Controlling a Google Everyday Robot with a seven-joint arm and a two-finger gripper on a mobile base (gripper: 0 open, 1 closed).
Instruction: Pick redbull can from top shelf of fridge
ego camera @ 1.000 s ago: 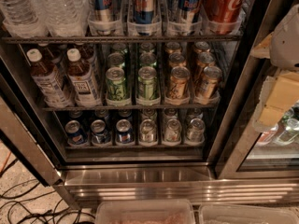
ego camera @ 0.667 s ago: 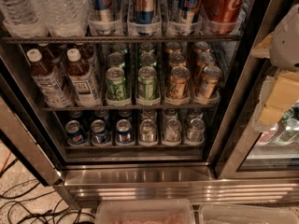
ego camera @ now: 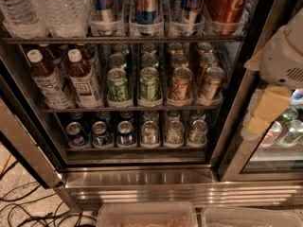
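The gripper (ego camera: pixel 265 112) hangs at the right, outside the fridge (ego camera: pixel 142 183). The upright redbull can (ego camera: pixel 188 4) stands up-left on the top shelf (ego camera: pixel 123 39). Jaws open.

Top shelf (ego camera: pixel 123 39) holds water bottles (ego camera: pixel 61 8), redbull cans (ego camera: pixel 106 4), Coca-Cola can (ego camera: pixel 227 4); end effector (ego camera: pixel 265 112) at right.

Blue-and-silver redbull cans (ego camera: pixel 106 4) with red lettering line the upper centre of the silver-framed fridge (ego camera: pixel 142 179), beside a red Coca-Cola can (ego camera: pixel 227 1) with white script. Below sit green cans (ego camera: pixel 117 84), gold cans (ego camera: pixel 181 82) and white-capped brown bottles (ego camera: pixel 45 77). The cream-yellow gripper (ego camera: pixel 266 111) hangs at the right edge, mid-frame.
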